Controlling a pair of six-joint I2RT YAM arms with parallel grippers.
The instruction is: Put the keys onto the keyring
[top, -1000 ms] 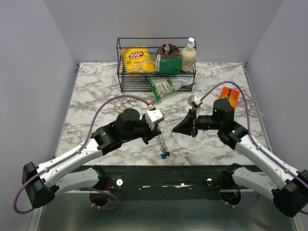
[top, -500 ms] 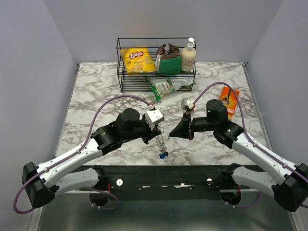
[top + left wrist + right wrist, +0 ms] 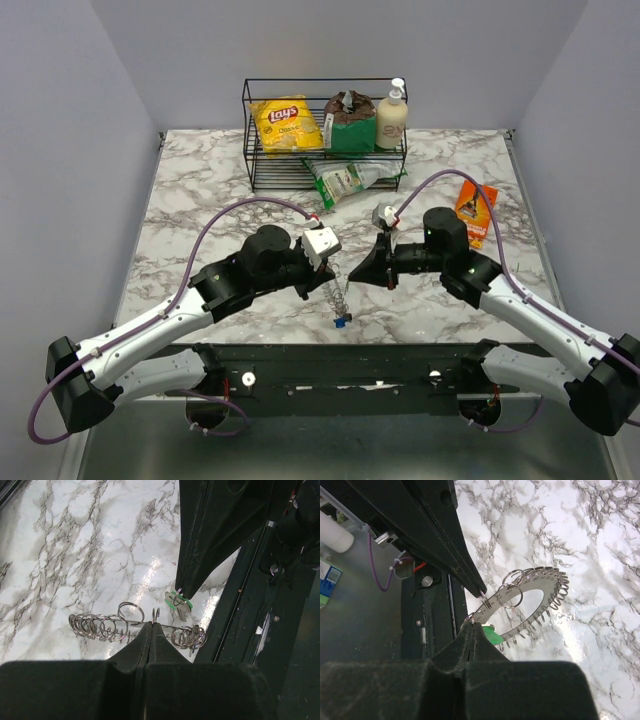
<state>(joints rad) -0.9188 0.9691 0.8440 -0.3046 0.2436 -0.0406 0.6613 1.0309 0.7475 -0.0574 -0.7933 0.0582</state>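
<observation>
The keyring (image 3: 541, 599) is a silvery loop carrying several small split rings. My left gripper (image 3: 151, 625) is shut on its edge, holding it above the marble, where it looks edge-on (image 3: 100, 626) in the left wrist view. A blue key (image 3: 342, 322) hangs from its lower end. My right gripper (image 3: 472, 624) is shut on the small ring of a green key (image 3: 494, 635), right beside the keyring's rim and close to the left fingers (image 3: 465, 570). In the left wrist view the green key (image 3: 179, 605) dangles from the right fingertips (image 3: 189, 582) just above the keyring.
A black wire basket (image 3: 255, 150) at the back holds a Lay's bag (image 3: 286, 123), a brown bag and a lotion bottle (image 3: 391, 117). A green packet (image 3: 346, 180) lies in front of it. An orange packet (image 3: 476, 206) lies right. The table's dark front frame (image 3: 340, 362) is just below the grippers.
My right gripper has moved left with the green key, closing in on the keyring and uncovering the orange packet. The left arm and keyring have stayed put.
</observation>
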